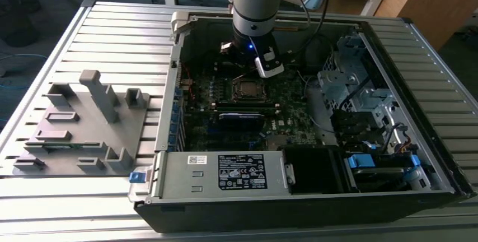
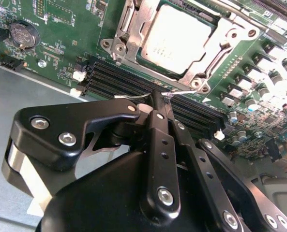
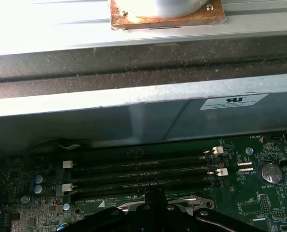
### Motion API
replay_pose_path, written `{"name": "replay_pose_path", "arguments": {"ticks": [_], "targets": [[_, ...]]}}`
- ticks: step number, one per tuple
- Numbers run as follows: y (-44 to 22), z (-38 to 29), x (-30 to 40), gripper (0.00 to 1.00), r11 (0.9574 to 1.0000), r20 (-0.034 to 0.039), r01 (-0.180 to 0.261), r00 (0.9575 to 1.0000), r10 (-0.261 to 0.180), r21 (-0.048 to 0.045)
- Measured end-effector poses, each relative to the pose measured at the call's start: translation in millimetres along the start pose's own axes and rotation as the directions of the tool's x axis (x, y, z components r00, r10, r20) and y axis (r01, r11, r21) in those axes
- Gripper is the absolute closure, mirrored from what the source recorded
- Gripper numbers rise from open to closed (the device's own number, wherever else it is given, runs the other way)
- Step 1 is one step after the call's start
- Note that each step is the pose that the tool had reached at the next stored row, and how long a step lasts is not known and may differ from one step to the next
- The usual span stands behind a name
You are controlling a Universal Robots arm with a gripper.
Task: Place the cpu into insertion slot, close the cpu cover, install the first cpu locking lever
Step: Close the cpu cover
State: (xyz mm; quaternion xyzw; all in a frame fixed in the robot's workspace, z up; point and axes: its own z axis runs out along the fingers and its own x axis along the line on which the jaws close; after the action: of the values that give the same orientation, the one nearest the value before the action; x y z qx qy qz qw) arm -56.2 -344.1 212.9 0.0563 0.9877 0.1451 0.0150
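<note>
So, you're seeing cpu (image 1: 245, 89) seated mid-frame in the exterior view, cover (image 2: 230, 38) lying closed; gripper (image 2: 158, 98), fingers clenched, is touching lever (image 2: 184, 92), latching seemingly pending.

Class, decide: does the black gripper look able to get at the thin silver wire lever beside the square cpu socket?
Probably yes: the black gripper sits at the thin wire lever, fingertips seemingly shut on it, with nothing in between.

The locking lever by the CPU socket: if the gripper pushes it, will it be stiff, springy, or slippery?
The locking lever is a thin bent metal wire, so it probably flexes and springs back when pushed. Its smooth, shiny surface may slide off the narrow tip of the gripper. Being so slender, it likely weighs little.
</note>
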Motion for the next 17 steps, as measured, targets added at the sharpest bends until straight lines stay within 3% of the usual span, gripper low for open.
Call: {"name": "replay_pose_path", "arguments": {"ticks": [5,17], "targets": [[-0.2,0.8,0.0,0.90,1.0000,0.0037,0.001,1.0000,-0.001,-0.0004],[-0.3,1.1,0.0,0.90,1.0000,0.0038,0.001,1.0000,-0.001,-0.0005]]}}
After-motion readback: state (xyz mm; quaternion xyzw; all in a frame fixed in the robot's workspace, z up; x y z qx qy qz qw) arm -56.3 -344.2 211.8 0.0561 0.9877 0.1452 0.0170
